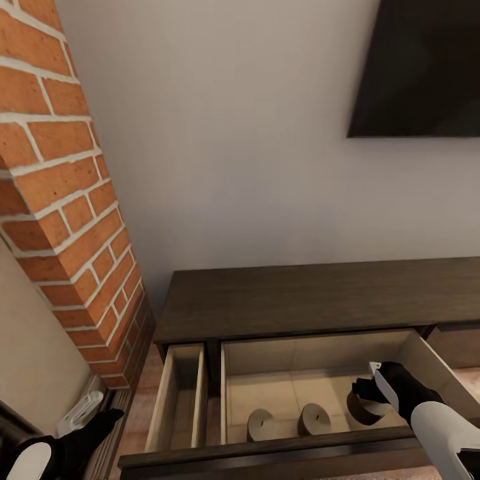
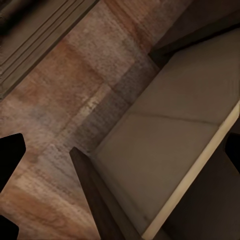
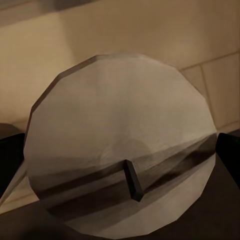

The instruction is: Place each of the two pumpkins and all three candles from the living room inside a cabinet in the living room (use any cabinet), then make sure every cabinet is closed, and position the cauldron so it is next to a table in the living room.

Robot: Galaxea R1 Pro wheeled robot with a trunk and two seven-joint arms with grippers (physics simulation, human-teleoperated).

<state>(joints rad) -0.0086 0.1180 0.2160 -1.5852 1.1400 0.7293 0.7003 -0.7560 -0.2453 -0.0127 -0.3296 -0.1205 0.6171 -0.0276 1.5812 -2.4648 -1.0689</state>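
Long, low dark-brown wooden cabinet [image 1: 313,300]: its wide, pale-beige-lined drawer [image 1: 293,383] stood open, two short cream cylinder candles [image 1: 262,424] [image 1: 315,419] upright inside. Right gripper [image 1: 365,400] clasped a third candle [image 3: 122,155] within the drawer. Left gripper [image 1: 90,427] near the brick pillar [image 1: 63,200]: finger spacing undeterminable.

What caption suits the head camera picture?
Right gripper lowers a third candle into the open cabinet drawer.

A home living room: wall-mounted TV [image 1: 420,67], low wooden cabinet [image 1: 300,300], brick column [image 1: 60,193].
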